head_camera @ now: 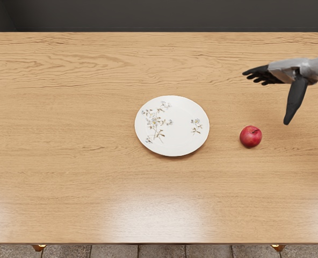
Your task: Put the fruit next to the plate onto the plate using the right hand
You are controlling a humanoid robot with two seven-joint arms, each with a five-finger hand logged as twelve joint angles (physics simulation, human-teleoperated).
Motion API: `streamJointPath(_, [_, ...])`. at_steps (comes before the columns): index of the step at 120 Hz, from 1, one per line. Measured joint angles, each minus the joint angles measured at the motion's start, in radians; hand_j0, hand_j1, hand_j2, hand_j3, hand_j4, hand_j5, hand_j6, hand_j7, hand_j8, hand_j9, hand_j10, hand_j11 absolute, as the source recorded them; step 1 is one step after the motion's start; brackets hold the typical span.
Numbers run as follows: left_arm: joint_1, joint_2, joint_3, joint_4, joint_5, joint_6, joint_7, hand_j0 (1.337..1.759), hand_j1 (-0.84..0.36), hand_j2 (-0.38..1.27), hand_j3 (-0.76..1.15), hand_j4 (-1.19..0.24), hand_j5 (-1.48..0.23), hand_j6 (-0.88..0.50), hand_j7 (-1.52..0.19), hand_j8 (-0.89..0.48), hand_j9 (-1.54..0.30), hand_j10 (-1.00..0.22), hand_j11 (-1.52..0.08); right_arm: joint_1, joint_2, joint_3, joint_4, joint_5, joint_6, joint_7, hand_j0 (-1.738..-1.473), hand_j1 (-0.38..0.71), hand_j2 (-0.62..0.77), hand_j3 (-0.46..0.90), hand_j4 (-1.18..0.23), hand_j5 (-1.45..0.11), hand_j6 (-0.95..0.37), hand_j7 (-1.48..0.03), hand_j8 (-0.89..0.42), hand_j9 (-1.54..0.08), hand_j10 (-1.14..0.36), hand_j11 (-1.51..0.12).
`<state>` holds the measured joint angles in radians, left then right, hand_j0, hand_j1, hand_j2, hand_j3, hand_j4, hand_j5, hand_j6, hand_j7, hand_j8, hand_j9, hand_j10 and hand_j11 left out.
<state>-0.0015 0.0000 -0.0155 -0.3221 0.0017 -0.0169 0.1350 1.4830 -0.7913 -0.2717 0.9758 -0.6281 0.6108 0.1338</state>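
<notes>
A red apple (251,136) lies on the wooden table, a short way to the right of a white plate (172,126) with a floral pattern. The plate holds nothing. My right hand (277,86) comes in from the right edge and hovers above and behind the apple, well apart from it. Its fingers (258,74) are stretched out flat toward the left and the thumb hangs down; it holds nothing.
The wooden table (67,107) spans the whole view, with its front edge near the bottom and a dark wall behind its far edge.
</notes>
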Motion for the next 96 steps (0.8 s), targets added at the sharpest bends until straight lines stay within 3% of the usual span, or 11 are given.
streamJointPath(11, [0.000,0.000,0.000,0.000,0.000,0.000,0.000,1.658,0.35,0.00,0.00,0.00,0.00,0.00,0.00,0.00,0.00,0.00,0.00,0.001,0.002,0.000,0.003,-0.004,0.000,-0.006,-1.658,-0.33,0.00,0.00,-0.02,-0.02,-0.02,-0.02,-0.02,-0.02,-0.02,-0.02])
streamJointPath(29, [0.000,0.000,0.000,0.000,0.000,0.000,0.000,1.658,0.35,0.00,0.00,0.00,0.00,0.00,0.00,0.00,0.00,0.00,0.00,0.006,0.004,0.021,0.012,0.007,0.000,-0.102,-1.658,-0.33,0.00,0.00,-0.02,-0.02,-0.02,-0.02,-0.02,-0.02,-0.02,-0.02])
streamJointPath(37, [0.000,0.000,0.000,0.000,0.000,0.000,0.000,1.658,0.35,0.00,0.00,0.00,0.00,0.00,0.00,0.00,0.00,0.00,0.00,0.007,-0.027,0.058,0.073,0.012,0.000,-0.207,-1.658,-0.33,0.00,0.00,-0.02,-0.02,-0.02,-0.02,-0.02,-0.02,-0.02,-0.02])
streamJointPath(58, [0.000,0.000,0.000,0.000,0.000,0.000,0.000,1.658,0.35,0.00,0.00,0.00,0.00,0.00,0.00,0.00,0.00,0.00,0.00,0.037,-0.166,0.103,0.379,0.008,0.000,-0.495,-1.658,-0.33,0.00,0.00,-0.02,-0.02,-0.02,-0.02,-0.02,-0.02,-0.02,-0.02])
streamJointPath(68, [0.000,0.000,0.000,0.000,0.000,0.000,0.000,1.658,0.35,0.00,0.00,0.00,0.00,0.00,0.00,0.00,0.00,0.00,0.00,0.065,-0.165,0.113,0.451,0.007,-0.005,-0.628,-1.658,-0.33,0.00,0.00,-0.02,-0.02,-0.02,-0.02,-0.02,-0.02,-0.02,-0.02])
streamJointPath(79, [0.000,0.000,0.000,0.000,0.000,0.000,0.000,1.658,0.35,0.00,0.00,0.00,0.00,0.00,0.00,0.00,0.00,0.00,0.00,0.080,-0.119,0.119,0.476,0.003,-0.056,-0.696,-1.658,-0.33,0.00,0.00,-0.02,-0.02,-0.02,-0.02,-0.02,-0.02,-0.02,-0.02])
streamJointPath(96, [0.000,0.000,0.000,0.000,0.000,0.000,0.000,1.658,0.35,0.00,0.00,0.00,0.00,0.00,0.00,0.00,0.00,0.00,0.00,0.084,-0.048,0.122,0.490,-0.003,-0.185,-0.732,-1.658,-0.33,0.00,0.00,-0.02,-0.03,-0.03,-0.03,-0.02,-0.03,-0.02,-0.03])
